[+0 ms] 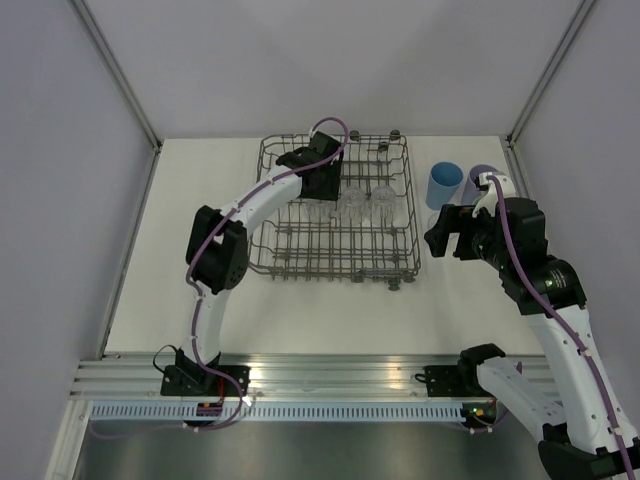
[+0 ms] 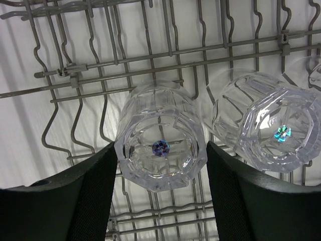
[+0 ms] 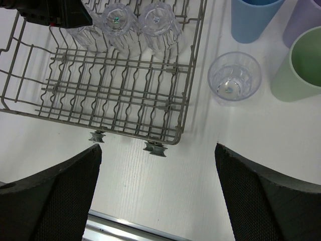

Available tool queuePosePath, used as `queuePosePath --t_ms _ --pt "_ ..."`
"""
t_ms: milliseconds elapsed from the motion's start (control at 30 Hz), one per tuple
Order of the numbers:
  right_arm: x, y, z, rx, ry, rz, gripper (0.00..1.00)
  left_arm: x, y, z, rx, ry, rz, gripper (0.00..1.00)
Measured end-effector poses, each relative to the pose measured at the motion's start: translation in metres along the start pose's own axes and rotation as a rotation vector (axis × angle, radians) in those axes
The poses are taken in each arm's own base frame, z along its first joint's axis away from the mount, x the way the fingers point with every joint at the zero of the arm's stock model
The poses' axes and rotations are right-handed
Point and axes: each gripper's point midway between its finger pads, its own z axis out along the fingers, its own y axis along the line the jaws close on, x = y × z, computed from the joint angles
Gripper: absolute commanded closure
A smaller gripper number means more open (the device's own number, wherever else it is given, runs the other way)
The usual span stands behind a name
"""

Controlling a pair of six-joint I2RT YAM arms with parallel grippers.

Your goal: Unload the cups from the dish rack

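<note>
The grey wire dish rack [image 1: 330, 272] stands mid-table. My left gripper [image 1: 322, 185] reaches down into it. In the left wrist view the left gripper [image 2: 161, 150] has its fingers [image 2: 95, 196] against both sides of an upside-down clear cup [image 2: 160, 130] that sits on the tines. Two more clear cups [image 2: 273, 130] stand to its right in the rack [image 2: 150, 55]. My right gripper [image 3: 158, 170] is open and empty above bare table, right of the rack [image 3: 115, 85]. On the table stand a clear cup [image 3: 234, 78], a blue cup [image 3: 253, 17], a lavender cup [image 3: 306, 20] and a green cup [image 3: 298, 65].
The rack's small wheels [image 3: 155, 148] rest on the white table. A metal rail [image 3: 125, 228] runs along the near edge. Grey walls close in the table at left, right and back. In the top view the right arm [image 1: 520, 240] covers part of the cups on the table.
</note>
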Motion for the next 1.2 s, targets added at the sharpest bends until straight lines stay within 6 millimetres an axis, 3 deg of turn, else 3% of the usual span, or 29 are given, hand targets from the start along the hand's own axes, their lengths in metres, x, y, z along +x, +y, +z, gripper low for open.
queuePosePath --t_ms 233,600,767,867,1067,1200 --pt "-0.001 0.000 -0.001 -0.001 -0.005 -0.002 0.02 -0.009 0.003 -0.024 0.005 -0.024 -0.006 0.98" --pt "-0.010 0.009 -0.003 -0.048 -0.056 0.007 0.02 -0.041 0.009 -0.097 0.052 -0.153 -0.037 0.98" --pt "-0.025 0.049 -0.005 -0.269 -0.134 0.079 0.02 -0.044 0.007 -0.152 0.136 -0.240 -0.055 0.98" --pt "-0.031 0.080 0.001 -0.450 -0.146 0.179 0.02 -0.038 0.001 -0.199 0.241 -0.321 -0.078 0.98" --pt "-0.044 0.116 0.009 -0.689 -0.138 0.352 0.02 -0.033 -0.016 -0.289 0.538 -0.520 -0.160 0.98" --pt "-0.060 0.133 -0.001 -0.816 -0.160 0.428 0.04 -0.029 -0.029 -0.324 0.723 -0.600 -0.207 0.98"
